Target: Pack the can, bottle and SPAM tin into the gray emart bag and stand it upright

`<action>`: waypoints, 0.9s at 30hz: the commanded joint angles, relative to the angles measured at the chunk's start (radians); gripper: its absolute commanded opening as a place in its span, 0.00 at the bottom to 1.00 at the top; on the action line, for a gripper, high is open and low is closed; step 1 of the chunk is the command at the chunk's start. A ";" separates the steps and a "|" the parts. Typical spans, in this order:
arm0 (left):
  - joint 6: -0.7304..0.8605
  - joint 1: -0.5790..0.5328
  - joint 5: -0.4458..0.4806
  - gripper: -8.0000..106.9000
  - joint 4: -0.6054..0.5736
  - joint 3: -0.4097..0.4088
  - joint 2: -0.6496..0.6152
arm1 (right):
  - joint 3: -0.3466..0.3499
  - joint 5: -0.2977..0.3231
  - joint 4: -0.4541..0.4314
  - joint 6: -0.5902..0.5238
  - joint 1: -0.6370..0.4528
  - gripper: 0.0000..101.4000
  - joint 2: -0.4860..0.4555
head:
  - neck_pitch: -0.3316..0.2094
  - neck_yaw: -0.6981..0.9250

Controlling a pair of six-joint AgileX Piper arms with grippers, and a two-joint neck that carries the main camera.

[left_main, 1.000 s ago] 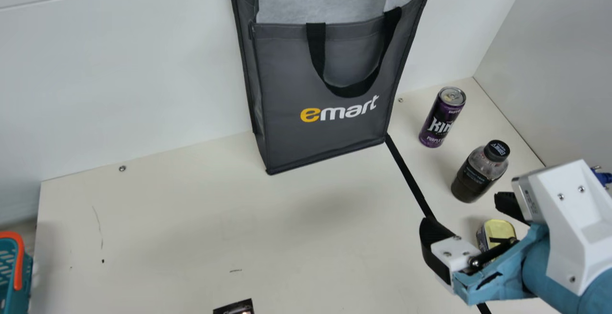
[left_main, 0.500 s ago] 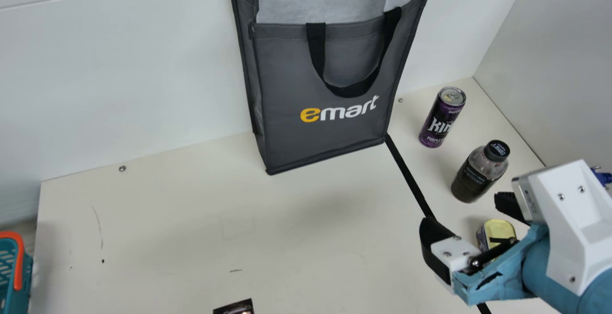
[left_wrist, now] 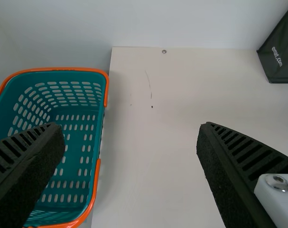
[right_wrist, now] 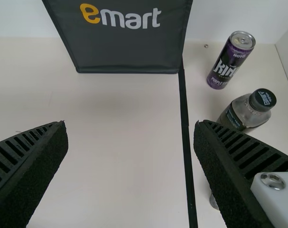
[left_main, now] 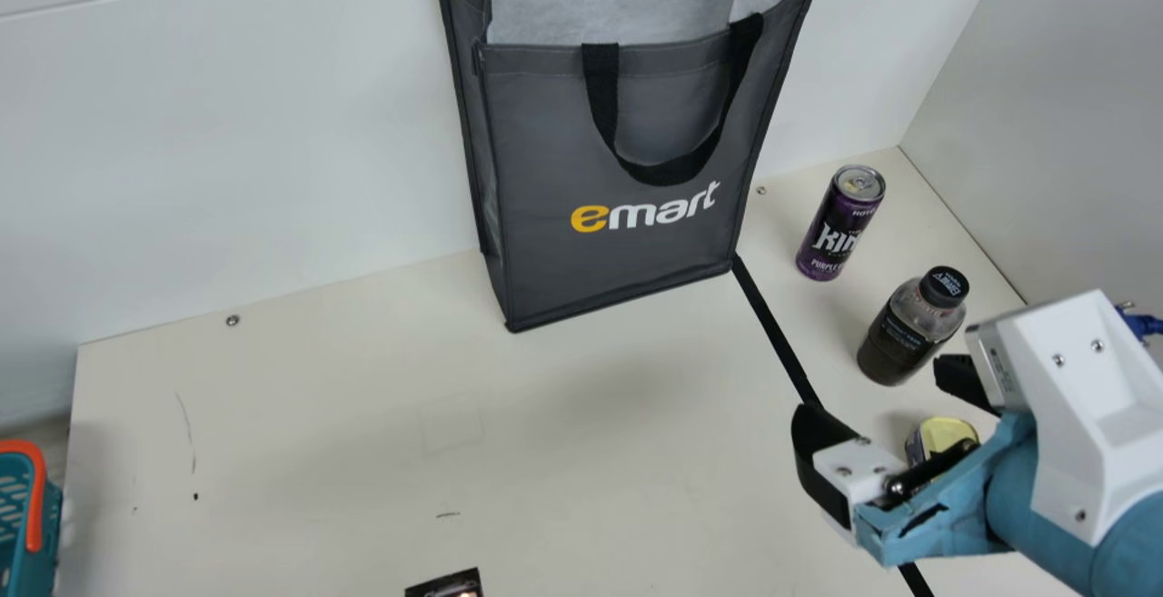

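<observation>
Bag (left_main: pixel 545 152): upright, about twelve o'clock in the main view; standing looks done.
Can (left_main: pixel 834 233): unpacked, three o'clock.
Bottle (left_main: pixel 901 338): unpacked, three o'clock.
Tin (left_main: pixel 945 432): unpacked, four o'clock.
Left gripper (left_wrist: pixel 129 126): spread, empty.
Right gripper (right_wrist: pixel 130 124): spread, empty.
Remaining: packing all three.

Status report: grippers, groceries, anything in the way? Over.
Left gripper, right gripper open, empty. Can, bottle, SPAM tin outside upright bag. Right arm partly hides tin in main view.
</observation>
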 commanded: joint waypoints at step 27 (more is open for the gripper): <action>0.000 0.000 0.000 0.85 0.000 0.000 0.000 | -0.185 -0.050 0.087 -0.174 -0.057 0.94 0.204 | -0.023 -0.001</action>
